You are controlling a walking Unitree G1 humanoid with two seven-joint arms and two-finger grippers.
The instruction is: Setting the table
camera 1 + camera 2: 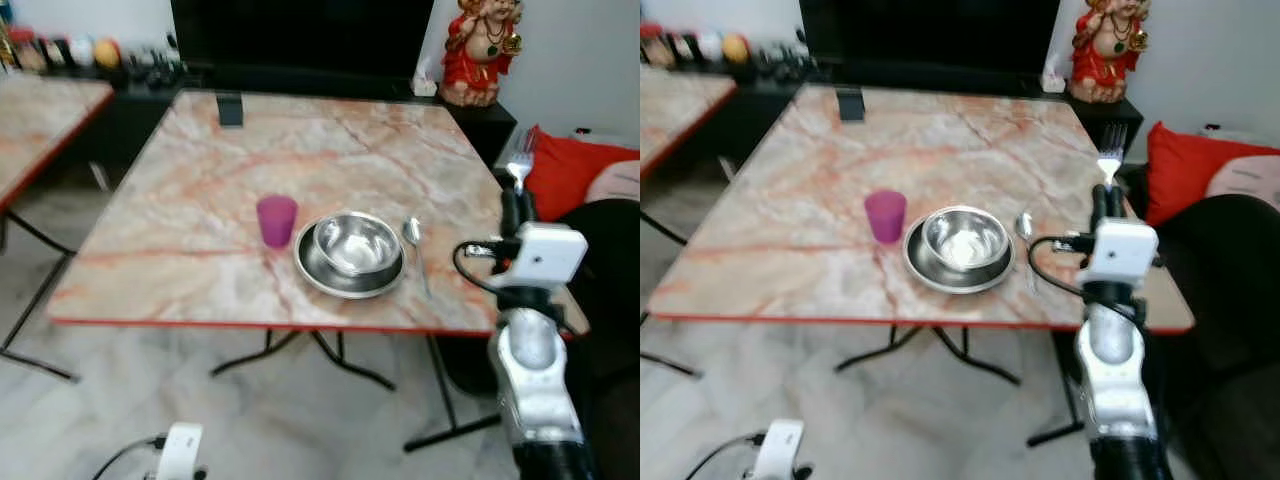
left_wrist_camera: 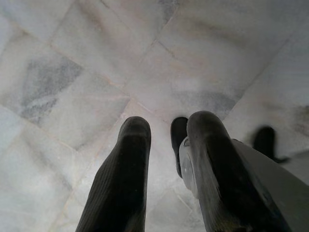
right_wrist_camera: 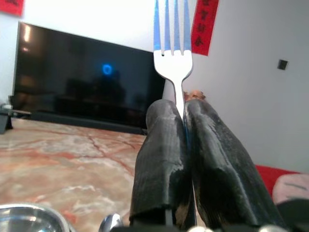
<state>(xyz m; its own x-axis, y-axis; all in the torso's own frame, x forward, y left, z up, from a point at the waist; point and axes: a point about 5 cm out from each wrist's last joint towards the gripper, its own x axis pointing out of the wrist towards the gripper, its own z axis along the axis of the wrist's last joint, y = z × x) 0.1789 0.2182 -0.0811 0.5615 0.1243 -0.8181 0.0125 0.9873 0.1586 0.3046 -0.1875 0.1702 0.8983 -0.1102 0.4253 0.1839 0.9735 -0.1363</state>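
**Fork in hand, place setting one piece short**

Marble-patterned tabletop (image 1: 200,200) with a red edge, dark TV (image 3: 72,77) behind it, red figurine (image 1: 482,50) at the far right corner, red cushion (image 1: 1200,170) off to the right. Pale tiled floor (image 2: 96,58) underneath.

Already laid near the front edge: purple cup (image 1: 277,220), then a steel bowl (image 1: 356,243) sitting in a steel plate (image 1: 345,283), then a spoon (image 1: 412,235) just right of the plate. Cup stands just left of the plate; can't tell if they touch.

Right end effector (image 3: 183,145) is raised at the right side of the tabletop, pads pressed together on the handle of a fork (image 3: 172,43), tines pointing up. Fork is upright, held above the tabletop, to the right of the spoon.

Left end effector (image 2: 166,159) hangs low over the floor, idle, fingers parted with nothing between them.

Step in hand, as I read it: carrying the fork in to finish the setting. It is gripped but not yet laid down.

Next move likely calls for tipping the fork from upright to flat and lowering it onto bare tabletop beside the plate. The spoon takes the spot right next to the plate on the right, so the fork needs either the strip beyond the spoon or the left side, where the cup stands close. Release only once the handle rests flat.
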